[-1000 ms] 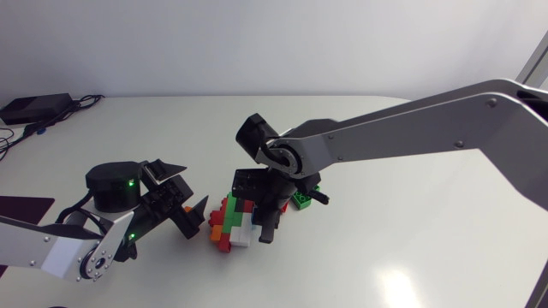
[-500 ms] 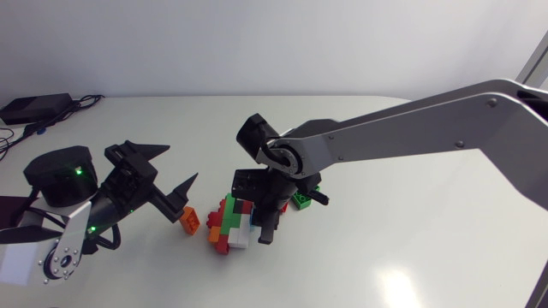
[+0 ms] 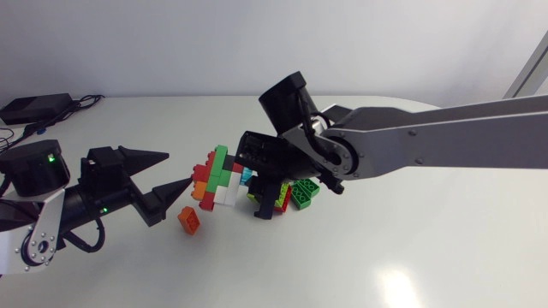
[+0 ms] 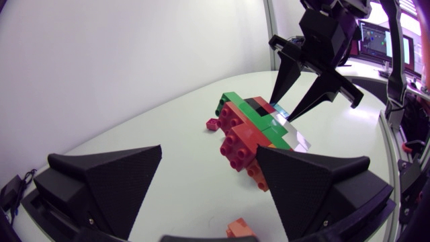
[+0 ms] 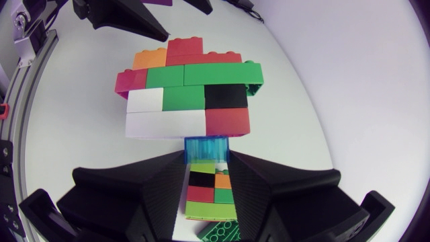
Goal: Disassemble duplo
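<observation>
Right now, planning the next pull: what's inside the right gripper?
The right gripper clamps a single blue brick, joined to the wide stack. Its fingers hide the brick's sides.

Right arm [image 3: 428, 141] is showing a long silver-grey link and black joints. Left arm [image 3: 38, 244] is showing white-grey plates, a looping black cable and a green light [image 3: 49, 157] that is glowing. Left gripper [image 3: 177, 169] and right gripper [image 3: 270, 204] are showing matte black wedge fingers.

White, smooth table [image 3: 479, 248] — a soft patch of light reflected on it
</observation>
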Robot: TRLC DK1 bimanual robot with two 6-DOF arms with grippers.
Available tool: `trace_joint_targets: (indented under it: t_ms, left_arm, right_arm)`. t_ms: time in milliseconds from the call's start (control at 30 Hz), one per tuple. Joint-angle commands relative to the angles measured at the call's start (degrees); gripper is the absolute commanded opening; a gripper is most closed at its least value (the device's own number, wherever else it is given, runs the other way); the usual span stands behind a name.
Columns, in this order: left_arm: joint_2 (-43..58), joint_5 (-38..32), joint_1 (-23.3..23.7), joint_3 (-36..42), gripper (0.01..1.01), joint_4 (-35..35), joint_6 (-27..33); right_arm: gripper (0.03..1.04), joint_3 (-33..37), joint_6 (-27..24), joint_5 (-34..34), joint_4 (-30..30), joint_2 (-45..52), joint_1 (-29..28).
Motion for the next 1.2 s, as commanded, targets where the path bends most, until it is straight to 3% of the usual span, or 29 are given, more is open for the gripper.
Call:
trace_joint_targets:
  t_ms: [0, 233, 533, 1067, 1167]
  left_arm:
    - [0.6, 4.2, 2.7, 3.0, 0.984, -1.2, -3.6]
    - [3.3, 15.8, 7.5, 6.0, 0.982, -4.1, -7.2]
    - [8.5, 29.9, 9.2, 11.9, 0.979, -15.3, -6.5]
    - [9.3, 35.7, 8.5, 14.0, 0.972, -20.7, -6.1]
    - [9.3, 36.8, 8.3, 14.0, 0.861, -20.7, -6.0]
  right_arm:
    - [0.41, -2.5, -0.4, 1.1, 1.9, -1.3, 0.7]
    - [0.41, -4.9, -2.5, 5.8, 6.1, -1.8, 2.5]
    - [0.41, -10.4, -4.1, 9.4, 15.4, -7.7, 4.9]
    - [0.41, -12.6, -7.1, 10.5, 20.0, -7.1, 8.9]
    - [0.41, -12.6, -7.3, 10.9, 20.0, -6.7, 9.4]
